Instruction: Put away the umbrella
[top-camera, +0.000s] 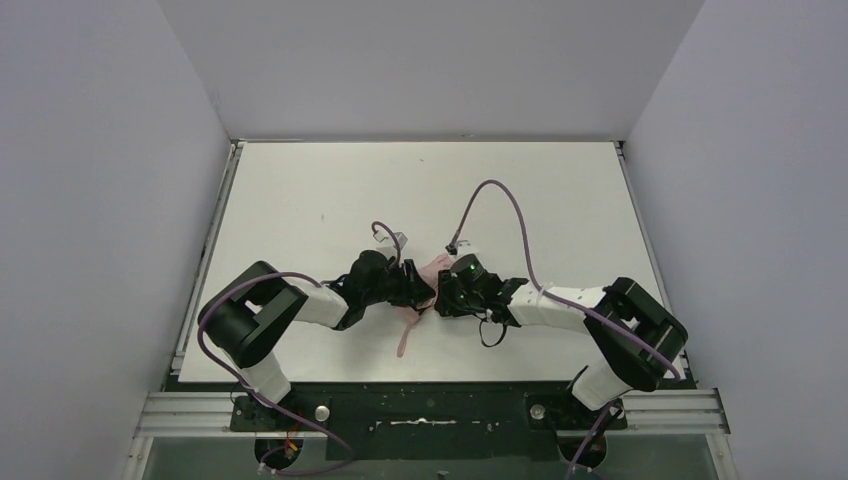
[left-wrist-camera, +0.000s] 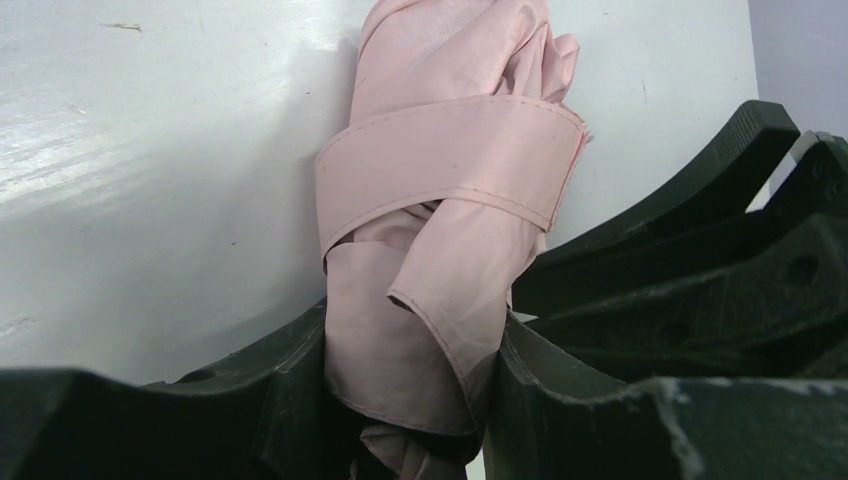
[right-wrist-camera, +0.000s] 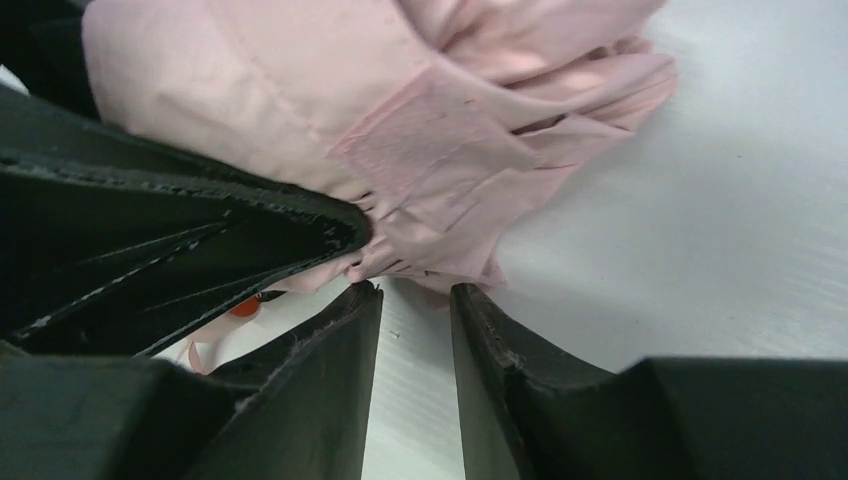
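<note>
The pale pink umbrella lies folded in the middle of the white table, and its thin pink strap trails toward the near edge. My left gripper is shut on the bunched fabric of the umbrella, just below the wrap band that circles the bundle. My right gripper is open. Only bare table shows between its fingers, and the tips sit just short of the umbrella, near the Velcro patch. In the top view both grippers meet at the umbrella, left gripper beside right gripper.
The white table is walled by grey panels on the left, back and right. Purple cables arch over the arms. The left gripper's black finger crosses the right wrist view, and the right gripper's fingers crowd the left wrist view.
</note>
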